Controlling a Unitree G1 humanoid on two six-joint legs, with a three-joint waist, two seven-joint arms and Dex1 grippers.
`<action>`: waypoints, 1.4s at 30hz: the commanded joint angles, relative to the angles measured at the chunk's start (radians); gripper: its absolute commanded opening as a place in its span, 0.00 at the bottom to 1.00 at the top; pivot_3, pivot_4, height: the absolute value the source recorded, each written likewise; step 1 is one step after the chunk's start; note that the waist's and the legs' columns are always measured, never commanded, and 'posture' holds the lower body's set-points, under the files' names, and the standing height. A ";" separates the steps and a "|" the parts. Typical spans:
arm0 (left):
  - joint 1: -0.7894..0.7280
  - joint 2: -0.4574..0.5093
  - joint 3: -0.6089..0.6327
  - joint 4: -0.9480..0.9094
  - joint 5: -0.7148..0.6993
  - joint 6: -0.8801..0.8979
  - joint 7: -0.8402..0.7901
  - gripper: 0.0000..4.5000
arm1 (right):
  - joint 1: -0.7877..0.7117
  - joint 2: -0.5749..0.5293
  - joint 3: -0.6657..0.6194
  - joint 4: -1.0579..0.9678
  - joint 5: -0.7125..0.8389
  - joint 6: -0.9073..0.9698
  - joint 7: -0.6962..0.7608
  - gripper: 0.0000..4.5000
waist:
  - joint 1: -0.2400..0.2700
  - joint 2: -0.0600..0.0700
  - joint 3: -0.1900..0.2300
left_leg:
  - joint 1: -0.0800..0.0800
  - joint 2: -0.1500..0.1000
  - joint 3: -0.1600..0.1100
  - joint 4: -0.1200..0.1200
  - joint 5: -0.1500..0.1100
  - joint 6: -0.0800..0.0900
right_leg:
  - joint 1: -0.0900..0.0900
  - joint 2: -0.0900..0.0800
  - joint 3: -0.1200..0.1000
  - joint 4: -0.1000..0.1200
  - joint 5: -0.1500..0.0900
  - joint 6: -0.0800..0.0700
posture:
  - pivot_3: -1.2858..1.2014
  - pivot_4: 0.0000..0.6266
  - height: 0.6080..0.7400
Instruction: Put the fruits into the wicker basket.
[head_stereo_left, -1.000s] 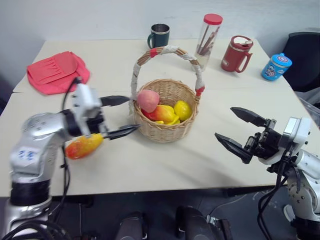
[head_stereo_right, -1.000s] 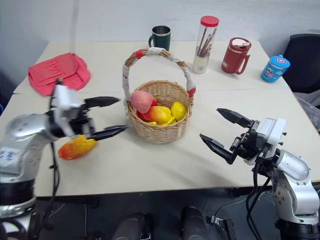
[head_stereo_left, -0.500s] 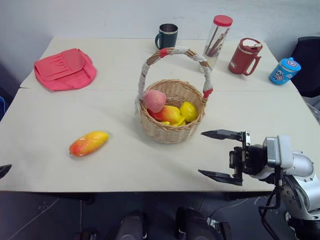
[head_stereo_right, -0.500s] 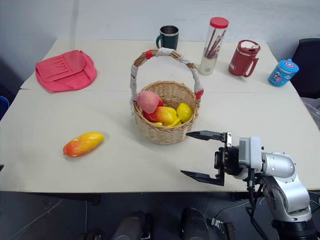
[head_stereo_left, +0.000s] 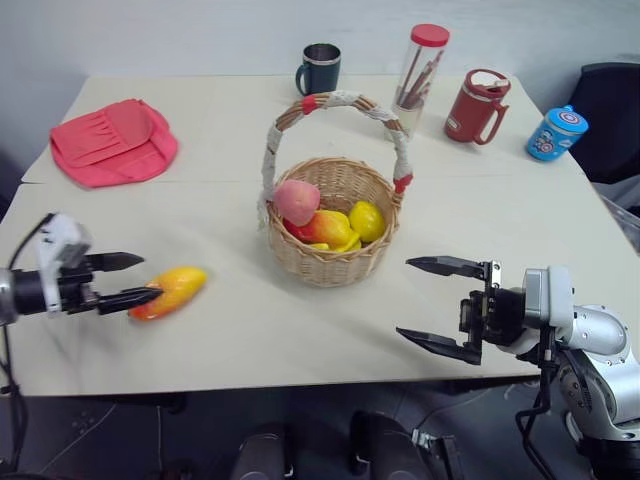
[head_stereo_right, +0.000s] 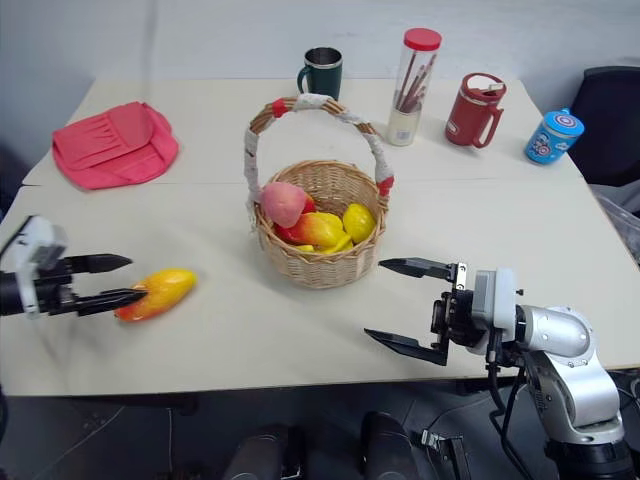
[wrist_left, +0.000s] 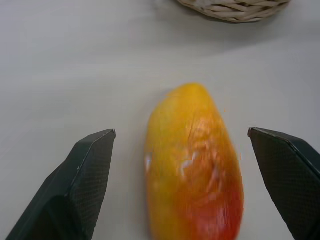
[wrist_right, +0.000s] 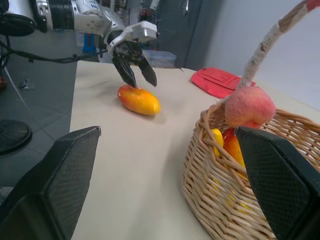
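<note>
Mango (head_stereo_left: 168, 291) lies on the table (head_stereo_left: 300, 330) well left of the wicker basket (head_stereo_left: 330, 235), its red end toward the left gripper (head_stereo_left: 128, 278), whose fingers stand wide and flank that end without touching, likely lined up for a pinch across its width. Peach (head_stereo_left: 296, 201) already sits in the basket on top of other fruit, up against the handle's left foot. Right gripper (head_stereo_left: 432, 300) hangs wide and empty just right of the basket, probably kept clear.
</note>
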 joint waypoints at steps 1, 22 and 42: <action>-0.041 0.004 -0.083 0.052 0.051 -0.001 -0.041 0.99 | 0.001 0.002 -0.009 -0.031 0.002 -0.001 -0.026 1.00 | -0.009 0.000 0.000 | 0.000 0.000 0.001 0.000 0.000 0.000 | -0.001 0.000 0.000 0.000 0.000 0.000 | 0.52 0.24 1.00; -0.383 -0.303 -0.199 -0.534 -0.128 0.287 0.258 0.67 | 0.122 0.027 -0.145 -0.075 0.001 0.010 -0.252 1.00 | 0.029 -0.001 0.000 | 0.000 -0.003 -0.002 0.003 0.002 0.003 | 0.002 -0.004 0.006 0.003 0.001 0.002 | 0.52 0.24 1.00; -0.586 -0.596 -0.366 -0.336 0.083 0.144 0.444 0.99 | 0.133 0.092 -0.113 -0.025 -0.045 -0.032 -0.270 1.00 | 0.028 0.000 0.000 | 0.002 -0.006 0.001 0.003 0.005 0.007 | 0.002 -0.005 0.007 0.002 0.004 0.006 | 0.52 0.24 1.00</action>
